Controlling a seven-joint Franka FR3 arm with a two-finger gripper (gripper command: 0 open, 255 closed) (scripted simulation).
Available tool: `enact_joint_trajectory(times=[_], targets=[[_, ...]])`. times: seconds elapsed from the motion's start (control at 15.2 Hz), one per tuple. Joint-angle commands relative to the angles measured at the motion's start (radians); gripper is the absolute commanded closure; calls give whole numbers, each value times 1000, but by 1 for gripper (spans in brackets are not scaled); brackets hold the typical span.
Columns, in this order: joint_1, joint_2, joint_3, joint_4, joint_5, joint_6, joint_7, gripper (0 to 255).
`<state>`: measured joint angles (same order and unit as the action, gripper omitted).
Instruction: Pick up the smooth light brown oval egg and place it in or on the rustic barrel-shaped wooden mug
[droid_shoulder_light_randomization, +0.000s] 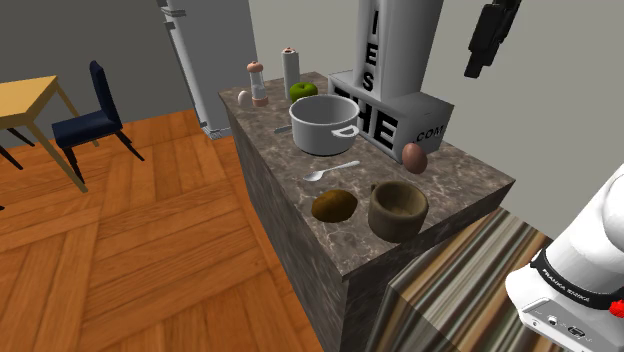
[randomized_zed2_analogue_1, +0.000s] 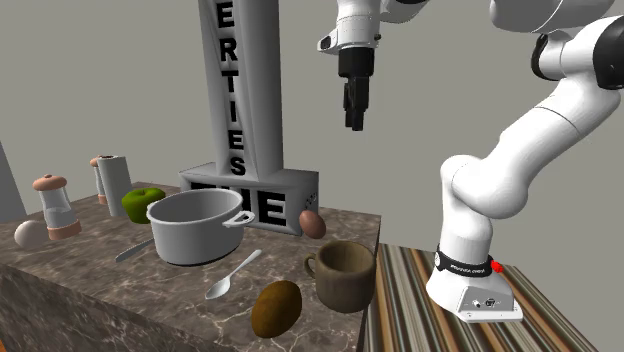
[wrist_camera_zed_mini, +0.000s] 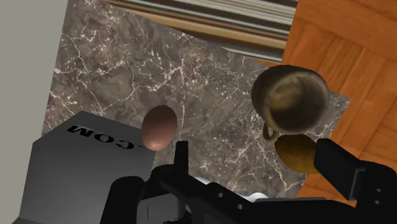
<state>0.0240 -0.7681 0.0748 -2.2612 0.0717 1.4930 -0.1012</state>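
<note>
- Tool (randomized_zed2_analogue_1: 354, 124) empty, fingers apart; you see it high in the second exterior view's upper middle, well above the desk (droid_shoulder_light_randomization: 455, 185).
- Egg (droid_shoulder_light_randomization: 414, 157) on desk, shoulder view's right-centre, just beside grey box (droid_shoulder_light_randomization: 400, 115).
- Mug (droid_shoulder_light_randomization: 398, 209) upright near egg.

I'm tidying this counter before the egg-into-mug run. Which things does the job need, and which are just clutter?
Needed: brown egg, brown mug.

Clutter: grey pot, spoon, green apple, brown oval object, pale egg, shaker, white roll, lettered grey block.
</note>
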Motion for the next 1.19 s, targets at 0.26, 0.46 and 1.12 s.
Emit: enact_joint_trajectory(times=[0.26, 0.46, 1.12], targets=[[-27, -26, -15, -152, 4, 172, 20, 0], [-48, -27, -25, -253, 8, 306, 34, 0], [-113, 118, -62, -499, 39, 809, 65, 0]])
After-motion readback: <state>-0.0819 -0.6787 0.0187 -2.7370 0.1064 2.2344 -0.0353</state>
